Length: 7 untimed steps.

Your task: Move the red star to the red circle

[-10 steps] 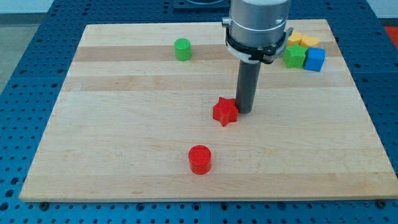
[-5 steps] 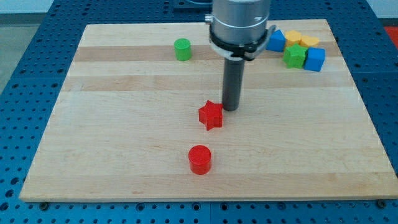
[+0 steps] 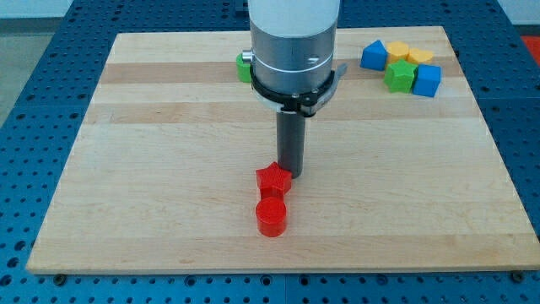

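Wooden table, blue pegboard around it. No jaws here: my tip touches the red star on its upper right. Star sits against the red circle, just above it; task looks nearly done.

Single raised view from beyond the board's near edge, angled down, whole board framed.

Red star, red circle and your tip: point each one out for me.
red star (image 3: 272, 180), camera view, on its top face.
red circle (image 3: 272, 211), camera view, on its flat top.
my tip (image 3: 291, 174), camera view, at the rod's very end, beside the star's right.
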Each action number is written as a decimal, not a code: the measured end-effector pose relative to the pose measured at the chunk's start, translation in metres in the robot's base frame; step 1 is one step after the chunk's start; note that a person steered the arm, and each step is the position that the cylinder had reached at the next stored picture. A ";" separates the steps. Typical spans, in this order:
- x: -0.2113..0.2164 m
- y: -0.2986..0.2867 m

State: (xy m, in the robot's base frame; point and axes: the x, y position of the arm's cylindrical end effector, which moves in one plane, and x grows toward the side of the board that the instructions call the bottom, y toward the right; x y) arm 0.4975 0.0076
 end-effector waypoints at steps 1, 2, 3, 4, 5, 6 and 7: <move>0.000 -0.016; 0.000 -0.028; 0.000 -0.028; 0.002 -0.028; 0.002 -0.028; 0.001 -0.028; 0.002 -0.028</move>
